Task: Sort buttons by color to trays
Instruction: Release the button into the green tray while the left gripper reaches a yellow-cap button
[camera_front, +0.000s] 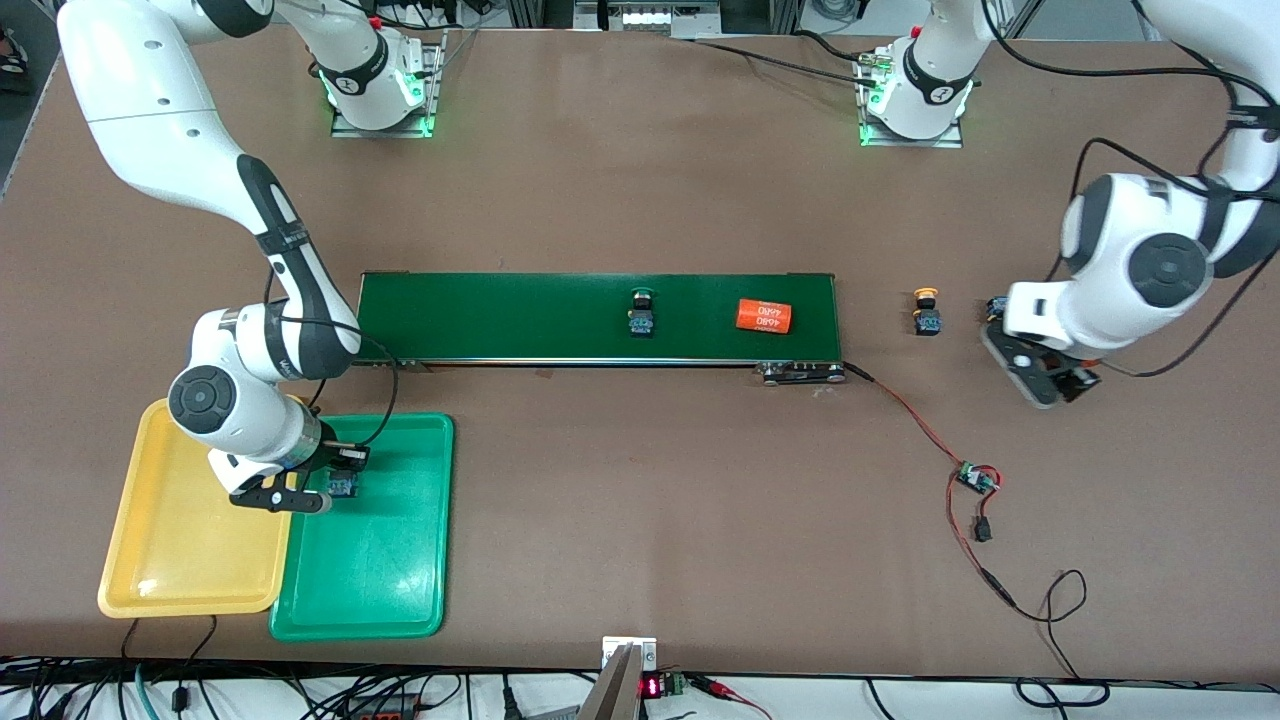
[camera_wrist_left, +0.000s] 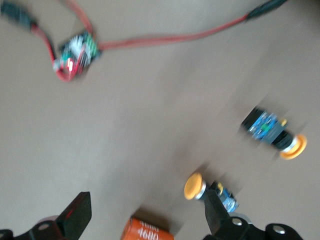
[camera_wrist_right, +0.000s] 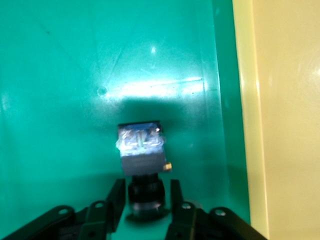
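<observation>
R gripper (camera_front: 322, 492) sits low over the green tray (camera_front: 385, 570), at the tray's end nearest the conveyor belt (camera_front: 500, 318). In the right wrist view its fingers (camera_wrist_right: 116, 199) flank the neck of a button (camera_wrist_right: 142, 147) lying on its side on the green tray floor; a thin gap shows each side, so whether the pads are touching it can't be told. Fingers are close together, not clamped tight. Cap colour can't be made out. The yellow tray (camera_front: 170, 540) lies just beside the green one, toward the R arm's end of the table, long edges touching.

L gripper (camera_front: 1050, 378) is well above the bare table toward the L arm's end, fingers (camera_wrist_left: 76, 216) spread wide apart, holding nothing. One yellow-capped button (camera_front: 927, 311) lies on the table between the belt end and the L gripper. A 2nd yellow-capped button (camera_wrist_left: 212, 191) shows in the left wrist view right beside one fingertip; in front view it's mostly hidden by the L wrist.

On the belt: a green-capped button (camera_front: 642, 312) near mid-belt, and an orange cylinder (camera_front: 765, 316) w/ white print beside it, toward the L arm's end. A small circuit board (camera_front: 974, 478) on red wire lies on the table nearer the front camera.
</observation>
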